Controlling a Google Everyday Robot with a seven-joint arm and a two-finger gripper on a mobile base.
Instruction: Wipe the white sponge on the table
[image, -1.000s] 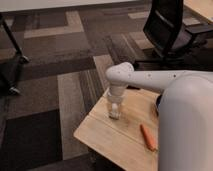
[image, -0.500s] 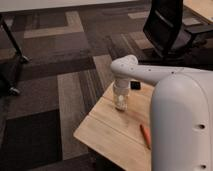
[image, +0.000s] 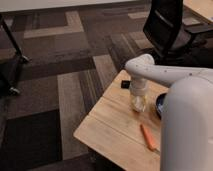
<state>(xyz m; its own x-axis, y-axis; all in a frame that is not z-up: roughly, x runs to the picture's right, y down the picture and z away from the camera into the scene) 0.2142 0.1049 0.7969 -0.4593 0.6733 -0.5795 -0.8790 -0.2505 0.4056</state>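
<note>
My gripper (image: 137, 101) points straight down onto the table (image: 110, 130), a light tan wooden top, near its far middle. A small off-white block at the gripper's tip is the white sponge (image: 138, 106); it is held above the wood and the gripper is shut on it. The arm's white link (image: 150, 72) reaches in from the right and hides the part of the table behind it.
A slim orange stick (image: 148, 137) lies on the table in front of the gripper. A small black object (image: 125, 84) sits at the far edge. A blue object (image: 160, 105) shows to the gripper's right. A black office chair (image: 167, 30) stands behind on patterned carpet.
The gripper has moved to the right above the tabletop with the sponge at its tip. The orange stick and the black object have not moved.
</note>
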